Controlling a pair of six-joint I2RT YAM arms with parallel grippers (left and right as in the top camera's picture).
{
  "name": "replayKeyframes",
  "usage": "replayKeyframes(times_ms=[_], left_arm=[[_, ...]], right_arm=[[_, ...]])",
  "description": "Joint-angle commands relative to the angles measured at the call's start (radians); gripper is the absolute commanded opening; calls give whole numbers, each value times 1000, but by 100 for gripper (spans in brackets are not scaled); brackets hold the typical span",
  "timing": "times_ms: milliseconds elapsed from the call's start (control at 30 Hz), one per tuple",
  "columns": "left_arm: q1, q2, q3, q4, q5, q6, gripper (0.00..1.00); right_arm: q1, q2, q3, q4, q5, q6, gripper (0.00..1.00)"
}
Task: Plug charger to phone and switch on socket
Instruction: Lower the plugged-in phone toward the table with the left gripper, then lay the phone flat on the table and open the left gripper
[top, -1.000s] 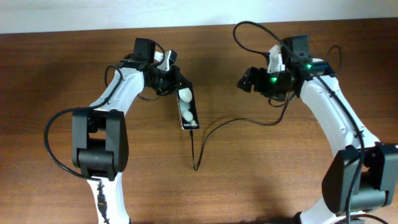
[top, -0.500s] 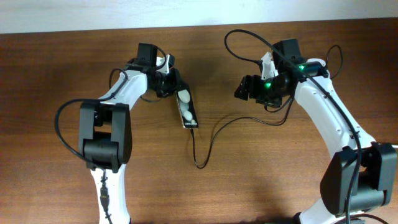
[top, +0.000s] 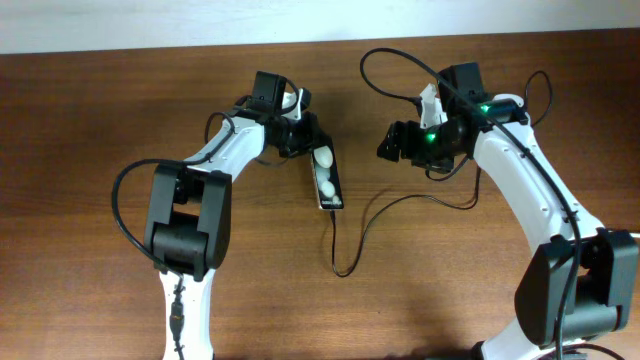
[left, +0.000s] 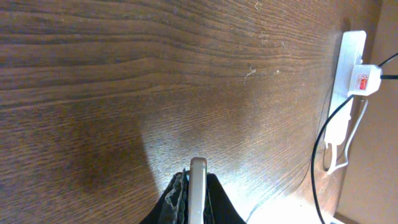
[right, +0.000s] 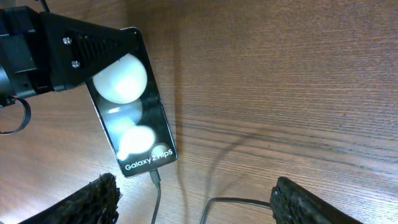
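Gripping phone (top: 328, 180), left pincer (top: 311, 141) farther right.

Left gripper (top: 312, 143) pinches the phone (top: 329, 180) edgewise; right gripper (top: 393, 141) hovers, fingers (right: 87, 202) spread wide

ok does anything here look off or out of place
Nothing spilled or damaged. The one oddity: the phone is askew, pinched at one end in the left gripper's jaws, with the charger cable running from its lettered end in a loose loop over the table.
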Motion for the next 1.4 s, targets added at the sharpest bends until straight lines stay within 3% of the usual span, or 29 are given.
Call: replayKeyframes(times_ms=[0, 133, 233, 300, 367, 400, 433, 467, 533, 567, 967, 1167, 1367], left_arm=[[-5, 11, 3, 5, -21, -14, 2], [-5, 11, 3, 4, -20, -14, 19], [-5, 11, 3, 3, -18, -14, 23], [-5, 11, 3, 0, -18, -13, 32], [-5, 11, 3, -5, -18, -13, 49], [-5, 11, 3, -7, -18, -13, 65], [-5, 11, 3, -10, -18, -13, 72], [-5, 11, 3, -10, -18, -14, 73], [-5, 11, 3, -21, -27, -40, 96], [-5, 11, 3, -26, -29, -40, 99], [-5, 11, 6, -159, -174, -123, 99], [-5, 11, 7, -237, -300, -221, 99], [-5, 11, 8, -254, -300, -288, 99]], right_arm=[[5, -21, 17, -1, 2, -5, 81], [5, -21, 17, -1, 2, -5, 81], [5, -21, 17, -1, 2, -5, 81], [5, -21, 17, -1, 2, -5, 81], [5, -21, 17, -1, 2, -5, 81], [5, -21, 17, -1, 2, -5, 81], [5, -21, 17, -1, 2, -5, 81], [5, -21, 17, -1, 2, -5, 81], [5, -21, 17, -1, 2, -5, 81], [5, -21, 17, -1, 2, -5, 81], [5, -21, 17, -1, 2, -5, 81], [5, -21, 17, -1, 2, -5, 81], [5, -21, 17, -1, 2, -5, 81]])
